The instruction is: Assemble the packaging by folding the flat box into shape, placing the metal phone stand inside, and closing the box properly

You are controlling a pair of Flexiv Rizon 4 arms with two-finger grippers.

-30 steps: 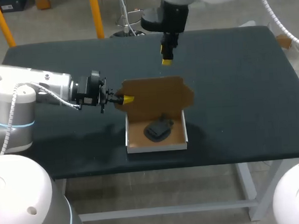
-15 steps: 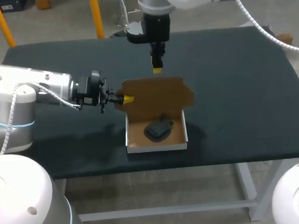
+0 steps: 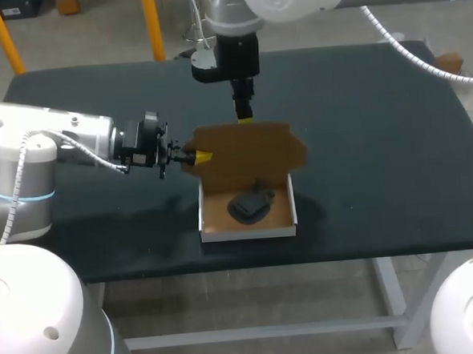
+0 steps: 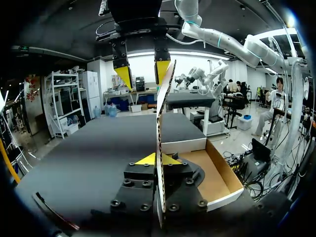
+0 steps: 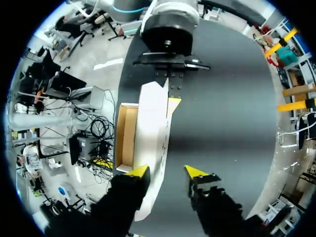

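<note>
A white box tray (image 3: 248, 233) with a brown inside sits near the table's front edge, and the dark metal phone stand (image 3: 250, 204) lies in it. The brown lid (image 3: 247, 148) stands upright along the tray's back wall. My left gripper (image 3: 201, 157) is shut on the lid's left edge; its own view shows the lid (image 4: 164, 113) edge-on between its fingers (image 4: 158, 159). My right gripper (image 3: 243, 112) hangs open just above the lid's top edge. In its own view the lid (image 5: 153, 128) runs close by one finger of the right gripper (image 5: 168, 173).
The dark table top (image 3: 378, 120) stretches bare to the right of the box and behind it. My left arm (image 3: 58, 144) lies low over the table's left part. The tray's open side (image 4: 217, 168) lies beside my left gripper.
My right arm has swung leftward and come down until its gripper is just above the lid's top edge. The left gripper, lid and tray have stayed put.
</note>
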